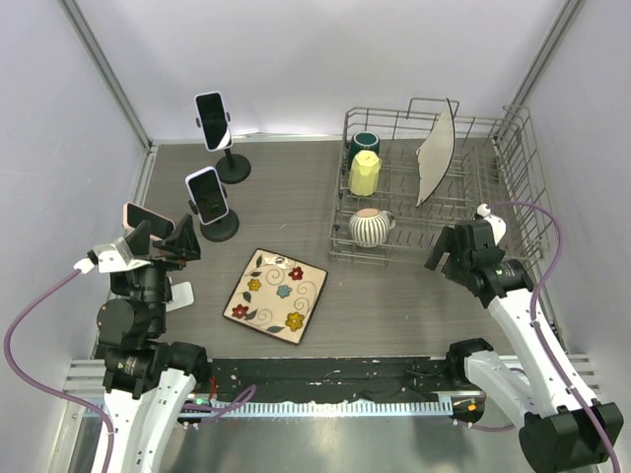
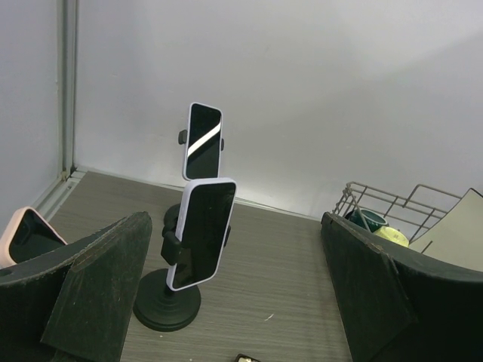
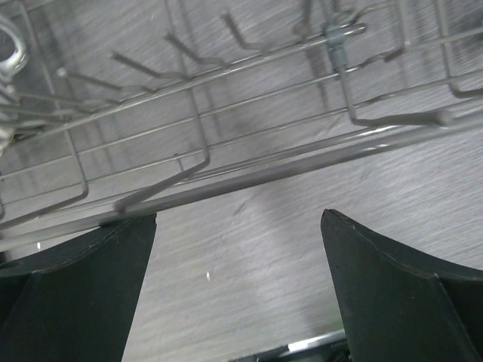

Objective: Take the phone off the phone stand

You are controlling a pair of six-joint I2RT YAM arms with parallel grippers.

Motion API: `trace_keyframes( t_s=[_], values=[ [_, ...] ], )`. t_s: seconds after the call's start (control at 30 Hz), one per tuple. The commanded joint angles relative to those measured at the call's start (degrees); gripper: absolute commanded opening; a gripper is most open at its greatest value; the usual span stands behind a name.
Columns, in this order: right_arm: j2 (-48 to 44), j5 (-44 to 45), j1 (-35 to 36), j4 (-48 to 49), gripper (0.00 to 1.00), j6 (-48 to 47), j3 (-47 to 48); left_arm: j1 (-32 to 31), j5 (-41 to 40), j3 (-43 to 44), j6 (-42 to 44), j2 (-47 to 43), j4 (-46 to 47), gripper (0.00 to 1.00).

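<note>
I'm seeing the left gripper (image 1: 166, 239) gaping wide, gripping nothing. The phone (image 2: 202, 234) is sitting upright in its black stand (image 2: 167, 305), just ahead between the fingers, untouched. The right gripper (image 3: 238, 226) is hanging open too, empty.

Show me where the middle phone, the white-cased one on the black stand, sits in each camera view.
Top external: the middle phone is left of centre, nearer the arms than the farther phone.
Left wrist: centre-left, below the farther phone.
Right wrist: not in it.
Shared landmark: the dish rack, on the right in the top view, at the right edge in the left wrist, across the top in the right wrist.
</note>
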Motion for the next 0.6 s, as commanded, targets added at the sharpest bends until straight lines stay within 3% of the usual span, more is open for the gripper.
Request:
trace_keyframes(
  t_s=[0.0, 0.57],
  values=[
    [2.49, 5.28, -5.08, 16.0, 0.96, -2.13, 0.81, -0.53, -0.35, 1.27, 0.21, -0.23, 1.03, 1.0],
    [6.19, 16.96, -12.21, 25.59, 0.96, 11.05, -1.64, -1.85, -0.88, 1.1, 0.74, -0.23, 1.2, 1.0]
  ],
)
